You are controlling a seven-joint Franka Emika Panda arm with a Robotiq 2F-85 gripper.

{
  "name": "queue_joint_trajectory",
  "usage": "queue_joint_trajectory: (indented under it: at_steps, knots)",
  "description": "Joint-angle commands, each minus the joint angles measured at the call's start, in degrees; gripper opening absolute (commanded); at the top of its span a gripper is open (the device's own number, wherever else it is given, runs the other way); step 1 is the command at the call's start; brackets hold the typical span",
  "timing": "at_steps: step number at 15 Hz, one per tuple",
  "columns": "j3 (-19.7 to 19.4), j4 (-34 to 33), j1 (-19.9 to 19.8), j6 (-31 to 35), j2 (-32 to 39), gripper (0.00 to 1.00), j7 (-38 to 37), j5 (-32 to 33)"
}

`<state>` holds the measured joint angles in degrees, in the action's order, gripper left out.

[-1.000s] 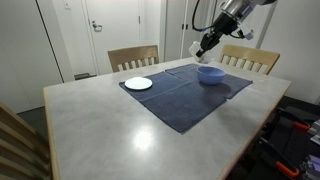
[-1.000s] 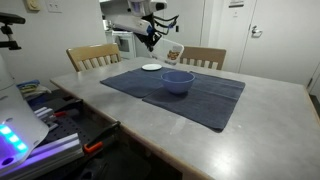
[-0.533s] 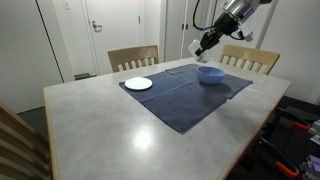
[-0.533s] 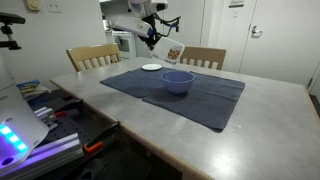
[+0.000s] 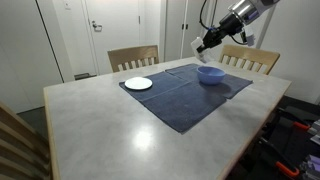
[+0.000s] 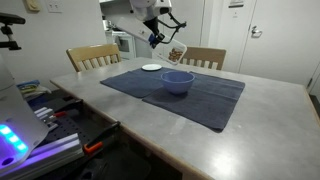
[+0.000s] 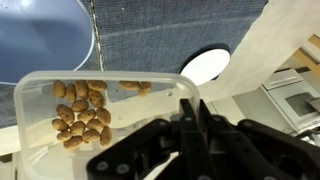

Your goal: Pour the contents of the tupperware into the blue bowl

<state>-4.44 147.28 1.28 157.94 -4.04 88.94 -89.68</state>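
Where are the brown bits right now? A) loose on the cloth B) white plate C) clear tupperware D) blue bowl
C: the wrist view shows the contents heaped inside the tupperware that the gripper holds, and the visible part of the blue bowl has none.

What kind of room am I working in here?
Probably a home dining area beside a kitchen: a dining table with a dark cloth, wooden chairs around it, and what looks like an oven in the wrist view.
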Motion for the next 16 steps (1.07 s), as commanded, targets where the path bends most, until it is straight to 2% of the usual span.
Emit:
queue_joint_trajectory:
  at_steps: [1, 8, 9, 16]
  knots:
    - [-2.6, 1.3, -1.7, -5.3, -2.5, 0.02, 6.1, -5.2]
    - [-7.0, 2.2, -2.3, -14.1, -2.3, 0.02, 9.7, -8.7]
    - [-5.1, 2.4, -4.6, -15.0, -2.5, 0.02, 9.5, -8.6]
    - [-5.6, 3.7, -7.6, -19.9, -2.3, 0.02, 10.0, -9.7]
